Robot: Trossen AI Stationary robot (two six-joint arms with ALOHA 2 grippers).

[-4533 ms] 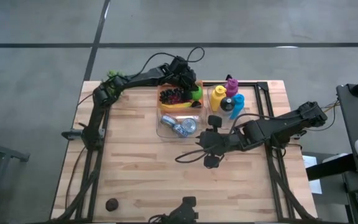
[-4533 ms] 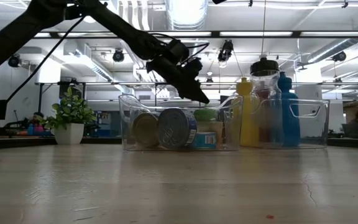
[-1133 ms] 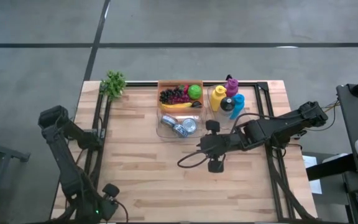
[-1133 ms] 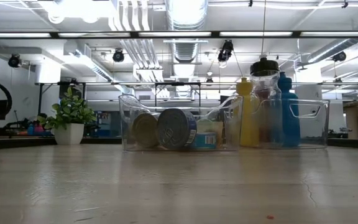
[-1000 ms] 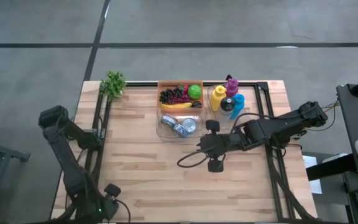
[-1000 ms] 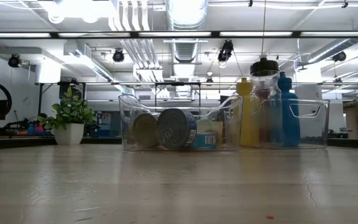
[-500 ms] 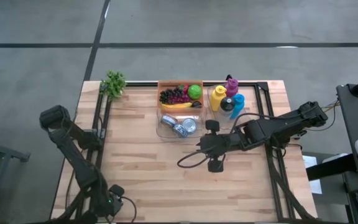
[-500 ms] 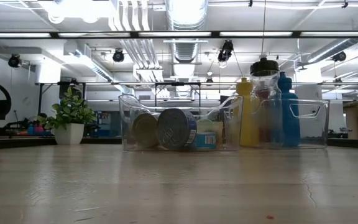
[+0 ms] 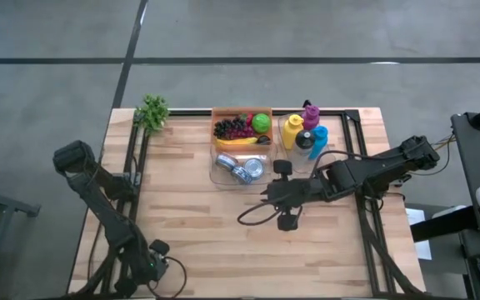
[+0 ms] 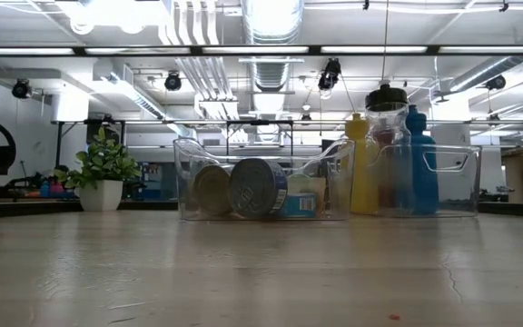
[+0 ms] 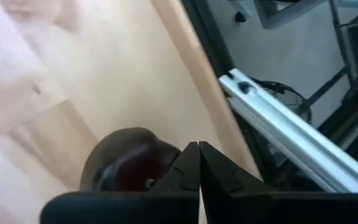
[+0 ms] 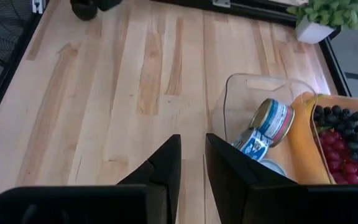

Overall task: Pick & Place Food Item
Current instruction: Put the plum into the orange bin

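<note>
A: Where does the food item lie?

B: The dark round fruit (image 11: 126,158) sits on the wooden table (image 9: 190,225) at its front left corner, directly under the left gripper (image 9: 155,265), whose fingers are pressed together just in front of it, holding nothing

A: And the other arm?

B: The right gripper (image 9: 278,193), slightly parted and empty, waits mid-table beside the clear bin of cans (image 9: 240,167)

A: Any change?

B: The left arm has swung from the fruit tray (image 9: 242,127) down to this corner

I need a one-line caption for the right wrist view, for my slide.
Right gripper hovers above the wooden table, facing a clear bin of tin cans beside a fruit tray.
</note>
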